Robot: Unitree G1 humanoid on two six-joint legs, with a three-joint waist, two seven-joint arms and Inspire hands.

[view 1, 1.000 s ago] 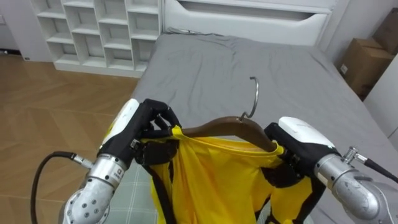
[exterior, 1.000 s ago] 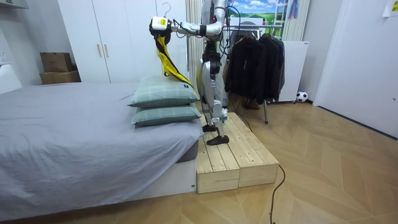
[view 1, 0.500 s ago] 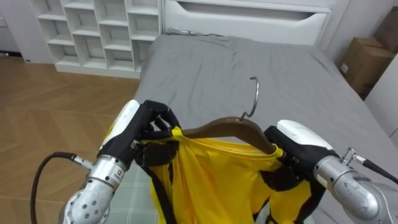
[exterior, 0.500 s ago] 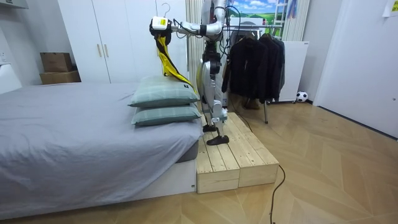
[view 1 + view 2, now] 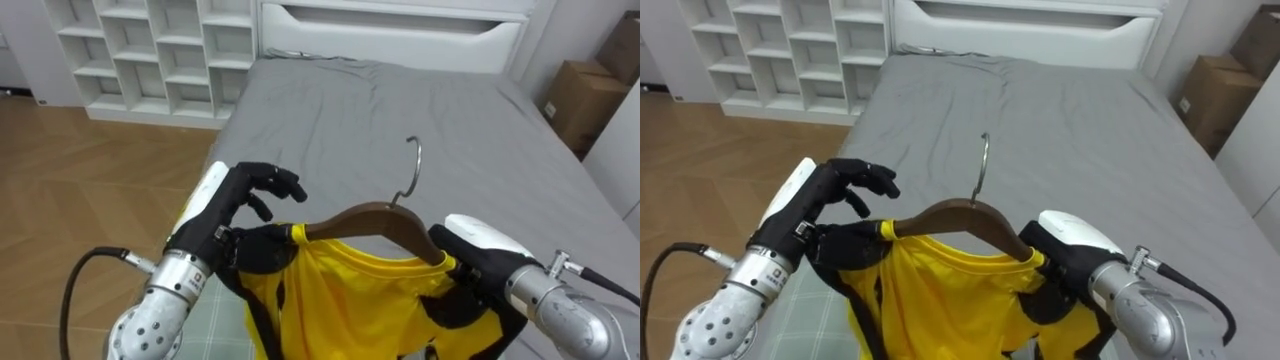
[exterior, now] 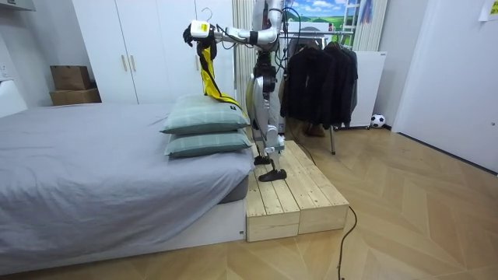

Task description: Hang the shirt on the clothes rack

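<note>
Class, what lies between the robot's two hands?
A brown hanger carrying a yellow garment, from left hand to right hand, in the left eye view.

- Garment [image 5: 350, 300] hangs on hanger [image 5: 375, 217], between left hand [image 5: 235, 205] and right hand [image 5: 470, 255].
- Bed [image 5: 400, 110] lies beyond the hands; shelving [image 5: 150, 50] to its left, box [image 5: 585, 100] to its right.
- Robot stands on platform [image 6: 292, 194] beside pillows [image 6: 204, 128].

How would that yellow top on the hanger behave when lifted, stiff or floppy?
Probably floppy: the yellow top sags in loose folds below the wooden hanger. Likely light, as the thin cloth drapes freely. The hanger's smooth sloping arms might let it slide off if tilted.
</note>
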